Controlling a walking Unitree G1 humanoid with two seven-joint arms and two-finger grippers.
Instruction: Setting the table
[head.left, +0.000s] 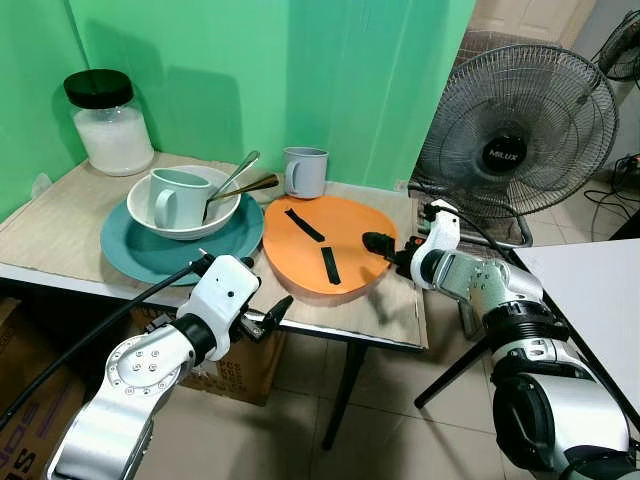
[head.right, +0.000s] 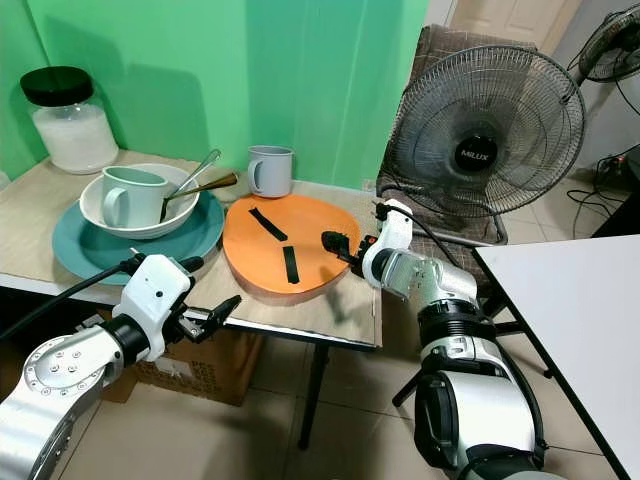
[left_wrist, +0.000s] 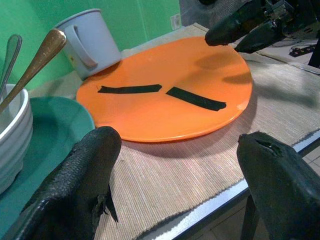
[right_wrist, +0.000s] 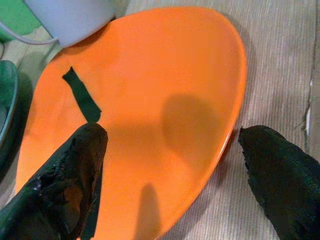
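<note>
Left gripper (head.left: 262, 318) jaws spread at table edge; right gripper (head.left: 385, 248) jaws spread over orange plate (head.left: 325, 245).

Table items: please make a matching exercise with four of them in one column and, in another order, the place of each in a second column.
Column A
1. green mug
2. grey mug
3. white bowl
4. glass jar

Column B
a. back left corner of the table, by the green wall
b. on the teal plate
c. inside the white bowl
d. on the back edge of the orange plate

Pairs: 1-c, 2-d, 3-b, 4-a
</note>
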